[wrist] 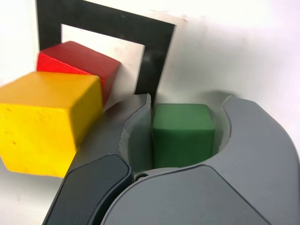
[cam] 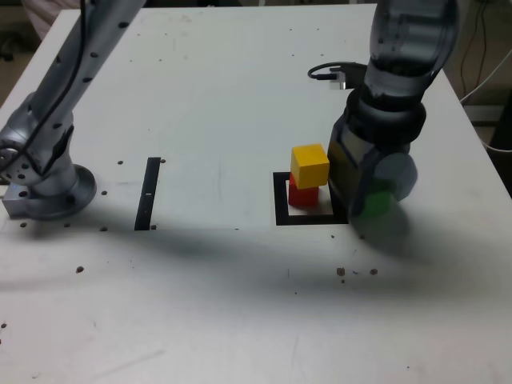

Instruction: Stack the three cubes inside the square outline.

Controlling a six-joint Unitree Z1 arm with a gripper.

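Wrist view: one red block (wrist: 75, 58), one yellow block (wrist: 42, 122), one green block (wrist: 183, 133) between gripper (wrist: 189, 97) jaws, grasp unclear; exterior view alone shows one black strip (cam: 148, 194).

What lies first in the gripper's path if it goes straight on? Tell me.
The green cube, most likely: it sits between the fingers of the gripper in the wrist view. Beyond it would come the white table, though how much depth remains is unclear.
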